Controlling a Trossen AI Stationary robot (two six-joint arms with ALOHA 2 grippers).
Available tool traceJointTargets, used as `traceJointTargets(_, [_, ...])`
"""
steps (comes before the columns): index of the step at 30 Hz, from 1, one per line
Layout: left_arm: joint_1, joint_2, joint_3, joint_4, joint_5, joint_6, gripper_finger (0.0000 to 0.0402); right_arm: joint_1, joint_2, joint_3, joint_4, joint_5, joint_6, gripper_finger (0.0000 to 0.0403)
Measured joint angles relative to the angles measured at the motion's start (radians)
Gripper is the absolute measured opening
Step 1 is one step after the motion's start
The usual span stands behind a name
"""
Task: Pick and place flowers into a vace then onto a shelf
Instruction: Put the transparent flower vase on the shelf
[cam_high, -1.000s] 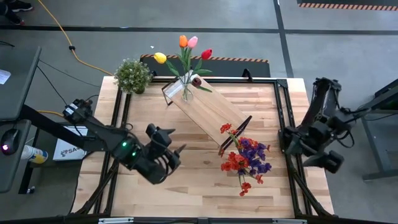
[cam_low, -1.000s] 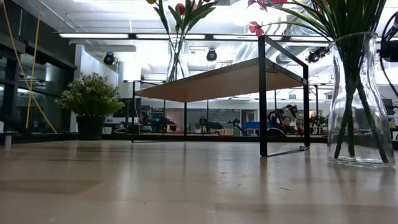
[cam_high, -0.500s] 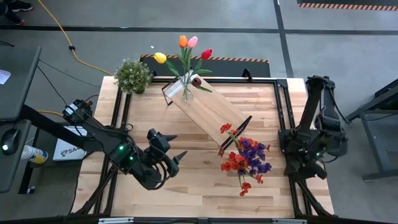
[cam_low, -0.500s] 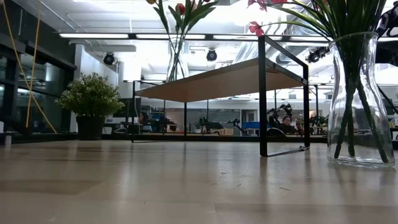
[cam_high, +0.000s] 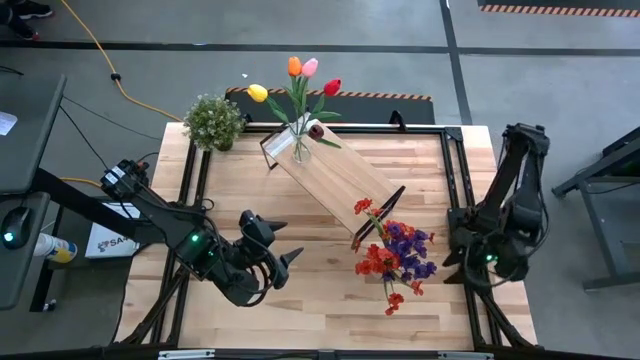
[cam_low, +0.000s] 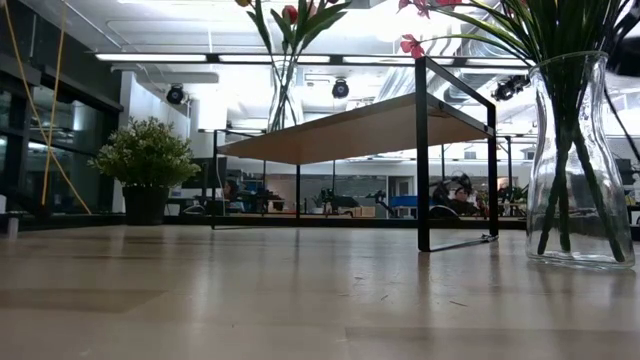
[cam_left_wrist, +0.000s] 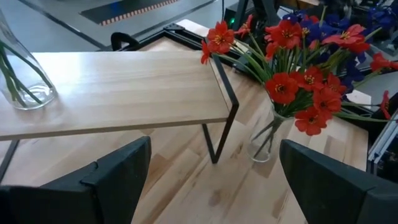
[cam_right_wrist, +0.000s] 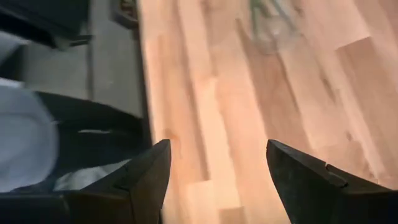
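A clear vase of red and purple flowers (cam_high: 395, 255) stands on the table by the shelf's right end; the low view shows its glass body (cam_low: 580, 160), and the left wrist view shows its red blossoms (cam_left_wrist: 292, 81). The light-wood shelf (cam_high: 335, 175) stands slantwise on its black frame. A second vase of tulips (cam_high: 300, 145) stands on the shelf's far-left end. My left gripper (cam_high: 283, 257) is open and hovers left of the flower vase, pointing at it (cam_left_wrist: 211, 180). My right gripper (cam_right_wrist: 217, 180) is open above the table's right edge (cam_high: 462, 262).
A bushy green potted plant (cam_high: 213, 120) sits at the table's far-left corner. Black frame rails run along the table's left and right sides (cam_high: 462, 200). Bare wood lies between my left gripper and the flower vase (cam_high: 330, 270).
My right arm has swung from beyond the table's right edge toward the flower vase, and its gripper has tipped down over the table's right edge. My left gripper has edged slightly toward the near edge. The vases and shelf have stayed put.
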Motion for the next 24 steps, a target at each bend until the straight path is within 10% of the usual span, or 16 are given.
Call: traceJointTargets(24, [0.000,0.000,0.000,-0.011,0.102,0.046,0.0388,-0.276,0.519,0.000,0.194,0.156,-0.106,0.0254])
